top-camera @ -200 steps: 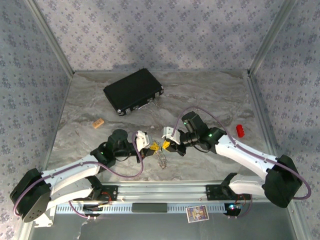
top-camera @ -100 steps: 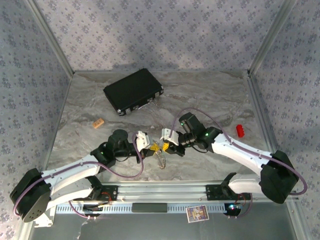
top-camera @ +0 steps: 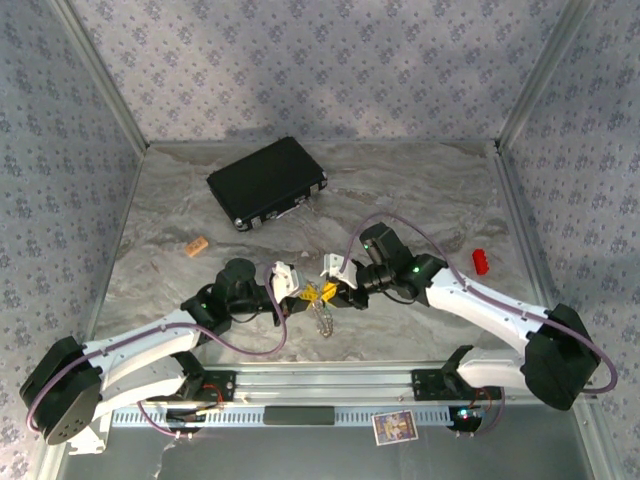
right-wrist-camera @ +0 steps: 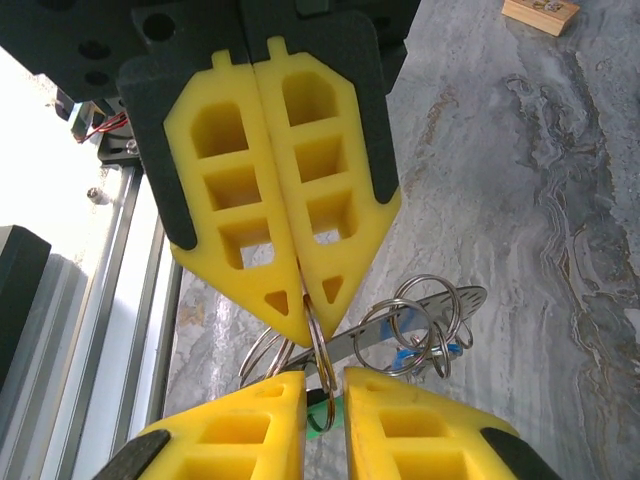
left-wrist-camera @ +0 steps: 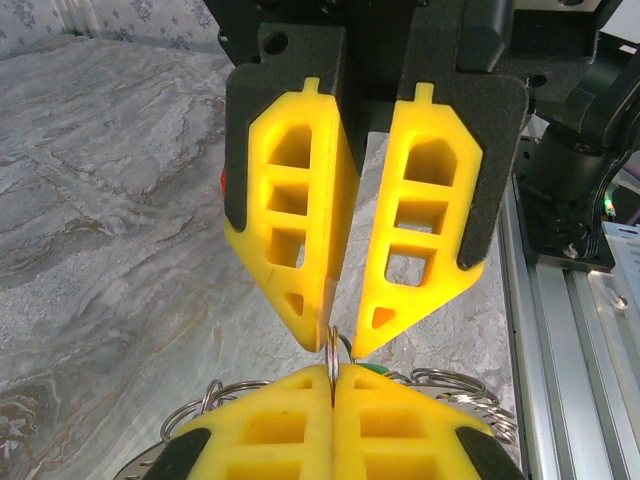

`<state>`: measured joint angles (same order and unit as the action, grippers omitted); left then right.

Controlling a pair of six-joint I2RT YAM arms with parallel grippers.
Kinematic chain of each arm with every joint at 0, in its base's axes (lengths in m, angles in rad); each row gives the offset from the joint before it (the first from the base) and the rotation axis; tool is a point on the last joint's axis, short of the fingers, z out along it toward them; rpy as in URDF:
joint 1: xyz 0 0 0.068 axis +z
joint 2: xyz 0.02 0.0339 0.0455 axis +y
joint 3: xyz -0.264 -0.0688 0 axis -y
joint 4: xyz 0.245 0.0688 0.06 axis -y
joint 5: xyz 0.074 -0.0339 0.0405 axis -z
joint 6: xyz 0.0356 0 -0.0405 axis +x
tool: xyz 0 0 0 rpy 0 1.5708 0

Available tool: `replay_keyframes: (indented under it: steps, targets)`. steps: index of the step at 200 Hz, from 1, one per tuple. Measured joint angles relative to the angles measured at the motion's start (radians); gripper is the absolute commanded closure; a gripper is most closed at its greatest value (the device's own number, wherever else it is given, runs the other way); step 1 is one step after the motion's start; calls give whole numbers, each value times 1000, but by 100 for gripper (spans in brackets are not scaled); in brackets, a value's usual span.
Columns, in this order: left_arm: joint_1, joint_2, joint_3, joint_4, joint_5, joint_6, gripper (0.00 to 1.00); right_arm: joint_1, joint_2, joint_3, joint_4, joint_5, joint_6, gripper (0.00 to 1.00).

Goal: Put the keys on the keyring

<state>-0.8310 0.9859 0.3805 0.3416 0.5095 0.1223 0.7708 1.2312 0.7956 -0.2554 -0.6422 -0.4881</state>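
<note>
My two grippers meet tip to tip just above the table's near middle. The left gripper (top-camera: pixel 303 293) (left-wrist-camera: pixel 333 372) is shut on a thin wire split ring (left-wrist-camera: pixel 332 352), pinched edge-on between its yellow fingers. The right gripper (top-camera: pixel 333 290) (right-wrist-camera: pixel 325 378) is narrowly open, and the same ring (right-wrist-camera: pixel 322 350) stands in its gap. Below hangs the keyring (right-wrist-camera: pixel 440 305), a flat grey metal piece threaded with several wire loops; it also dangles under the grippers (top-camera: pixel 322 316). A green key tag (right-wrist-camera: pixel 325 418) (left-wrist-camera: pixel 378 370) sits by the pinched ring. A blue tag (right-wrist-camera: pixel 410 352) hangs among the loops.
A black rectangular case (top-camera: pixel 267 182) lies at the back left. A small wooden block (top-camera: pixel 197 244) (right-wrist-camera: pixel 540 12) sits left of centre and a red object (top-camera: pixel 481 261) lies at the right. The aluminium rail (top-camera: pixel 320 385) runs along the near edge.
The right gripper has shifted slightly left, closing on the left gripper's tips. The left arm has stayed still with the ring in it.
</note>
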Motion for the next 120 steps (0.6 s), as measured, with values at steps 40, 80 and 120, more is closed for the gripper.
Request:
replay_keyframes:
  steps: [40, 80, 120]
  targets:
    - [0, 0, 0, 0, -1, 0, 100, 0, 11, 0, 21, -11, 10, 100]
    - [0, 5, 0, -5, -9, 11, 68, 2, 15, 4, -1, -8, 9, 100]
    - [0, 3, 10, -58, -8, 21, 66, 9, 20, 53, -91, 22, -29, 100]
